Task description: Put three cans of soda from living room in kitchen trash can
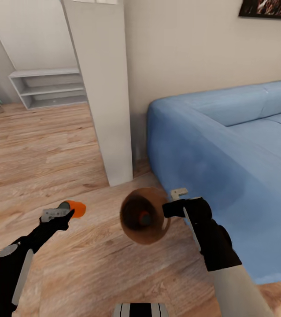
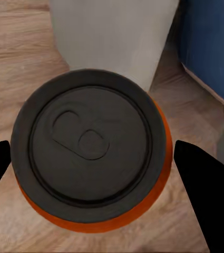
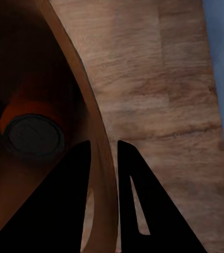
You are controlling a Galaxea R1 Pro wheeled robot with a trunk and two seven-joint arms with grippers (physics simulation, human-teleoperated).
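Observation:
My left gripper [image 1: 64, 212] is shut on an orange can of soda [image 1: 76, 208], held roughly upright above the wood floor. In the left wrist view the can's dark top [image 2: 89, 141] faces the camera between the two black fingers [image 2: 202, 182]. My right gripper [image 1: 174, 206] is shut on the rim of the copper-brown tash can [image 1: 146, 216], which is tilted with its mouth toward me. In the right wrist view its wall [image 3: 69, 63] runs between the fingers [image 3: 128, 179], and another orange can [image 3: 33, 132] lies inside.
A blue sofa [image 1: 228, 145] fills the right side, close to my right arm. A white partition wall [image 1: 103, 88] stands straight ahead, with a low grey shelf unit [image 1: 48, 87] behind it at the far left. Wood floor [image 1: 35, 149] stretches to the left.

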